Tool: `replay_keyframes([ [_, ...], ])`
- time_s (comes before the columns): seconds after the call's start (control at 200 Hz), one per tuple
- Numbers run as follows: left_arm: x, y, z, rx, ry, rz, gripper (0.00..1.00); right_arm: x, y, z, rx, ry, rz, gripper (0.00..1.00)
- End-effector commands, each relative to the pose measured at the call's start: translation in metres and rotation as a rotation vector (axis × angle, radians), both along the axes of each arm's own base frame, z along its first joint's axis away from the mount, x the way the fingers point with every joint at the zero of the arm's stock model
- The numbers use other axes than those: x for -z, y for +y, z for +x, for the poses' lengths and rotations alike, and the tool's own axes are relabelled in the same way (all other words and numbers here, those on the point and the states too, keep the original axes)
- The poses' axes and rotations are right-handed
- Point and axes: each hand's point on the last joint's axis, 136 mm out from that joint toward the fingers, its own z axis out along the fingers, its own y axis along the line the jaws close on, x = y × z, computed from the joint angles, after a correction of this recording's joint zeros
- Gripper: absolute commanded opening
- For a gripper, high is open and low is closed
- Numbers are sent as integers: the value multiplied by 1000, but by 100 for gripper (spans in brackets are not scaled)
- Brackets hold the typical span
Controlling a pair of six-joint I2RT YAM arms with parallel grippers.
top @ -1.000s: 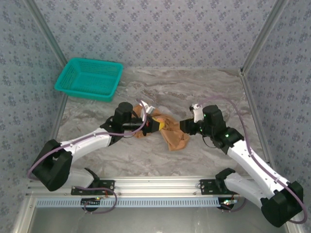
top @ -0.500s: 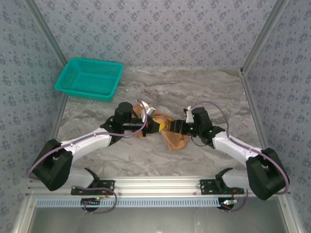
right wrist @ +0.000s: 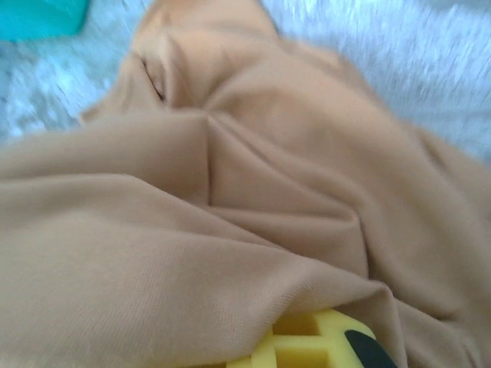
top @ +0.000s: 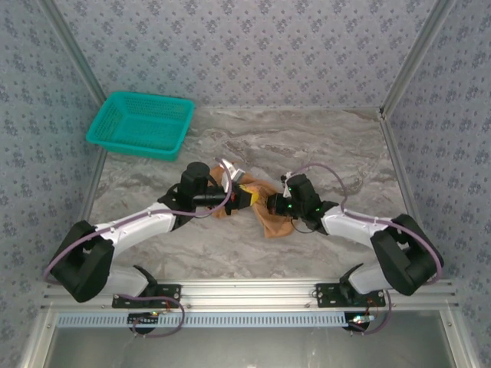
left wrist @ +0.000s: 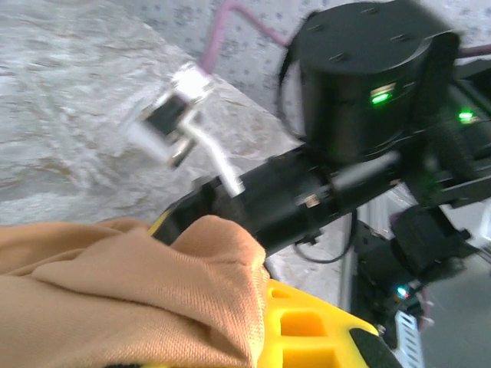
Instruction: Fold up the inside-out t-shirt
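The orange-tan inside-out t-shirt (top: 276, 222) lies bunched in the middle of the marble table, between the two arms. My left gripper (top: 247, 198) reaches in from the left and is shut on a fold of it. In the left wrist view the cloth (left wrist: 138, 291) drapes over a yellow finger (left wrist: 314, 330). My right gripper (top: 275, 205) is pushed into the cloth from the right, close to the left one. The right wrist view has the t-shirt (right wrist: 230, 192) lying over a yellow finger (right wrist: 314, 345), so the jaws are hidden.
A teal mesh basket (top: 142, 124) stands at the back left of the table, and its corner (right wrist: 38, 15) appears in the right wrist view. The right arm's black wrist (left wrist: 360, 84) looms close in front of the left camera. Patterned walls enclose the table.
The right arm has swung left and lower, carrying its gripper into the bunched t-shirt beside the left gripper. The left arm and its hold have stayed put.
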Motion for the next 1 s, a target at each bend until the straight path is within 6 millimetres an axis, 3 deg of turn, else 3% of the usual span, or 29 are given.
replay_keyframes([
  [0.0,3,21,22,-182,-45,58,0,-56,-9,8,-18,-183,97,0],
  [0.135,34,50,45,-364,8,160,0,-100,-15,-12,-120,-285,239,0],
  [0.315,54,57,59,-428,46,241,1,-137,-13,-29,-225,-370,362,0],
  [0.37,59,58,64,-442,58,274,7,-148,-13,-30,-247,-398,411,0],
  [0.485,62,69,66,-488,52,335,31,-158,-8,-33,-311,-417,486,0],
  [0.635,25,81,47,-502,-58,269,52,-157,-5,-37,-361,-406,491,0],
  [0.774,-2,60,17,-354,-212,278,63,-149,-5,-41,-404,-405,403,0],
  [0.994,-1,13,-5,-57,-277,326,72,-145,-9,-48,-457,-399,321,0],
])
